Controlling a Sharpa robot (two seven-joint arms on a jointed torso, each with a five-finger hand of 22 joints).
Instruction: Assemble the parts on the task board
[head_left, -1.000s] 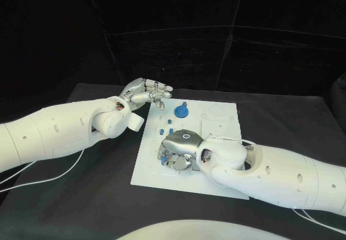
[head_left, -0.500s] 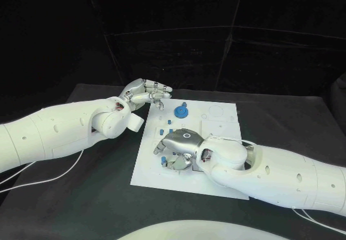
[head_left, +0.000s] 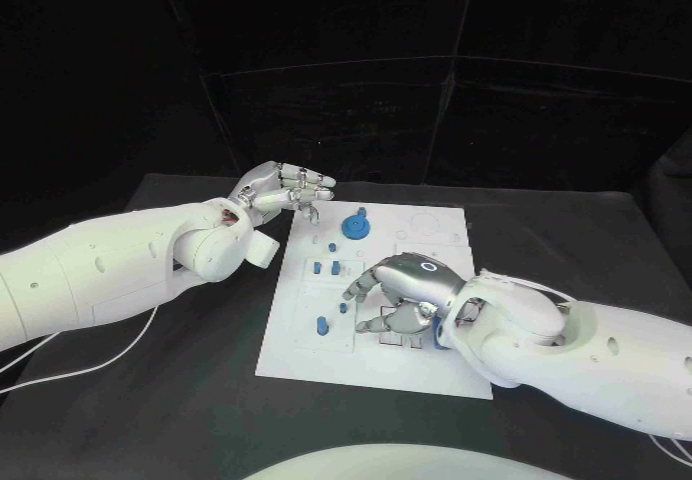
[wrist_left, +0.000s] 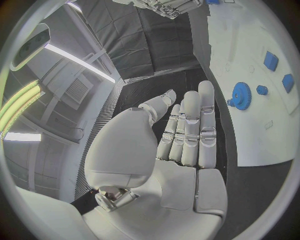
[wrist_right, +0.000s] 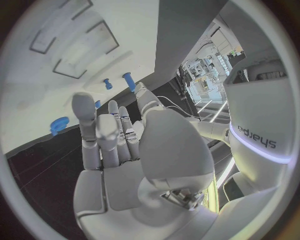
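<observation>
Head view shows the white task board (head_left: 418, 372) lying in the middle of the black table (head_left: 173, 410), with the small blue parts spread over its far and left portions. A blue gear (head_left: 355, 228) sits near the board's far left corner, a few short blue pegs (head_left: 330, 267) lie in a row just nearer than it, and an oblong blue piece (head_left: 320, 325) lies close to the board's left edge, its long axis running roughly front to back.

The right hand (head_left: 405, 295) hangs over the middle of the board, palm down, fingers (head_left: 356, 290) apart and reaching toward the left side; the right wrist view shows them extended with nothing between them. The oblong piece lies just to the left of those fingers and slightly nearer the robot, and the pegs just beyond them, so this hand is plainly the nearer one to both. Something blue shows partly from under the heel of its palm.

The left hand (head_left: 283, 187) hovers off the board's far left corner, beside the gear but apart from it. Its fingers (wrist_left: 187, 131) lie straight and close together in the left wrist view, holding nothing.

Judging from this layout, the next pick probably falls to the right hand, which would need to shift right and lower onto a piece.
</observation>
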